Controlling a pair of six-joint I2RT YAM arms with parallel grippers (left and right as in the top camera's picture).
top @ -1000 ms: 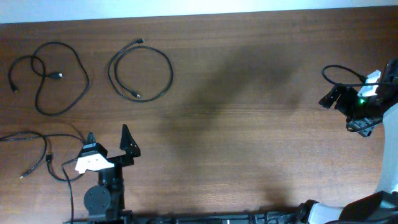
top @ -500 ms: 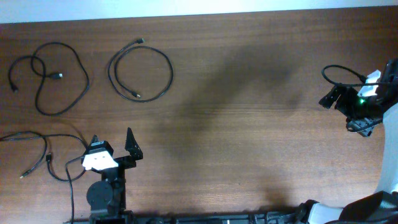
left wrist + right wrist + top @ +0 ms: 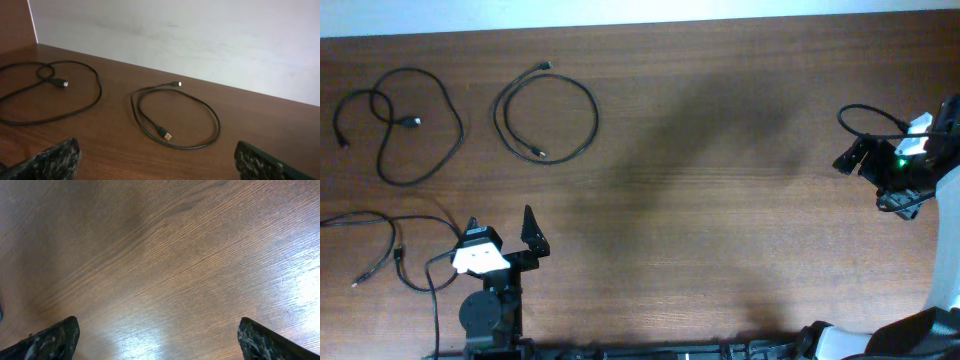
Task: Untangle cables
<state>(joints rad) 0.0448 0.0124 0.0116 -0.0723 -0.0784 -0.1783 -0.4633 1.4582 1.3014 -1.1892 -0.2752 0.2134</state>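
I read the left claw (image 3: pixel 500 218) spread wide at lower left; the right claw (image 3: pixel 157 335) is spread wide above the table (image 3: pixel 165 255); three cables lie apart: looped cable (image 3: pixel 415 122) upper left; coiled cable (image 3: pixel 498 118) beside it; third cable (image 3: pixel 397 250) lower left, near the left claw.

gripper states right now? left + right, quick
left gripper: open, holding nothing.
right gripper: open, holding nothing.
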